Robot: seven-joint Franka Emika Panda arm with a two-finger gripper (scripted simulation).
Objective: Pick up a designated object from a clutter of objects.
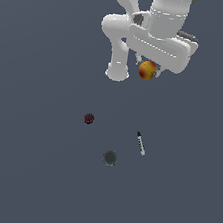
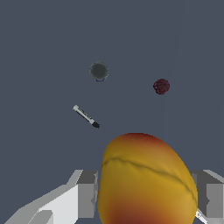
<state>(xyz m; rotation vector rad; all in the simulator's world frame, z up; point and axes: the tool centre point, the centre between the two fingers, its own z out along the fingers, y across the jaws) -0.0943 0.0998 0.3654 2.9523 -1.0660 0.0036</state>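
There is one orange-yellow ball (image 1: 147,70) with red patches. There is one dark red berry (image 1: 88,118). There is one dark grey disc (image 1: 109,157). There is one thin black-and-white stick (image 1: 140,143). That makes four small things, and each one is a different kind. There is one white robot arm (image 1: 162,25). It has one gripper (image 2: 144,194), and the gripper has two fingers (image 2: 85,192), one on each side of the ball.
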